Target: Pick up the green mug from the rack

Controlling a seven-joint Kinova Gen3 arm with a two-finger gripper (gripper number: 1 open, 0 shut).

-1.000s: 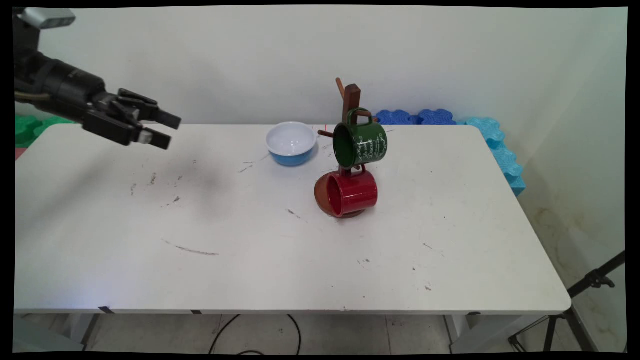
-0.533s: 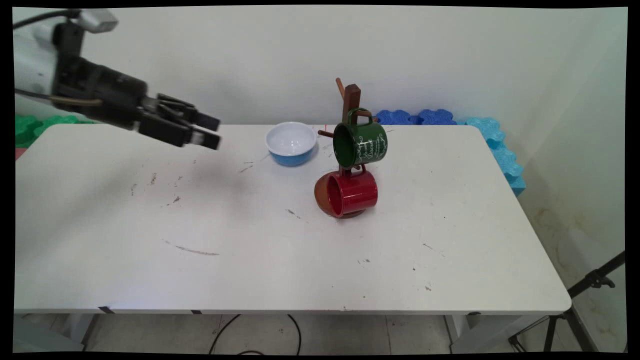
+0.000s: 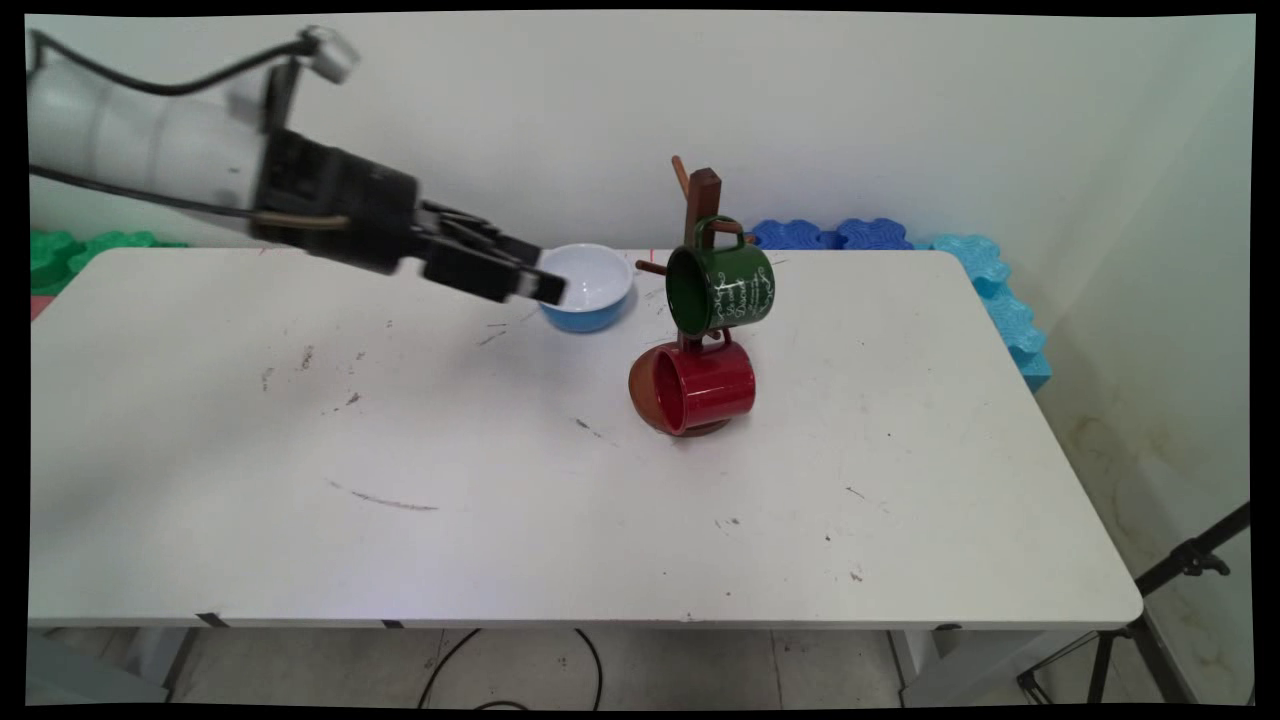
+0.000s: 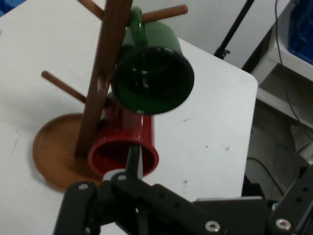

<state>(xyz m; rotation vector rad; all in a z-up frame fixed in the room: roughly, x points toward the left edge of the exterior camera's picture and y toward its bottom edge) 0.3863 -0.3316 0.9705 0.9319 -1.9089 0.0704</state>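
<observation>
My black gripper (image 3: pixel 537 276) hovers open and empty above the table's far middle, its tips over the left rim of a blue bowl (image 3: pixel 592 288) with a white inside. To its right stands a wooden mug tree (image 3: pixel 704 192) on a round brown base (image 3: pixel 643 398). A green mug (image 3: pixel 722 288) hangs from an upper peg and a red mug (image 3: pixel 705 388) from a lower one, both mouths facing left. In the hand view the green mug (image 4: pixel 154 81) and red mug (image 4: pixel 123 152) lie straight ahead, beside the post (image 4: pixel 105 73), past one finger (image 4: pixel 134 160).
The white table (image 3: pixel 500 500) bears scuff marks. Blue foam pieces (image 3: pixel 830 234) and cyan ones (image 3: pixel 1000 300) line the far right edge, green foam (image 3: pixel 70 250) the far left. A black tripod (image 3: pixel 1170 590) stands on the floor at the right.
The arm has swept to the right across the back of the table, from the far left corner to the bowl. The gripper stays open and empty. Mugs and bowl have not moved.
</observation>
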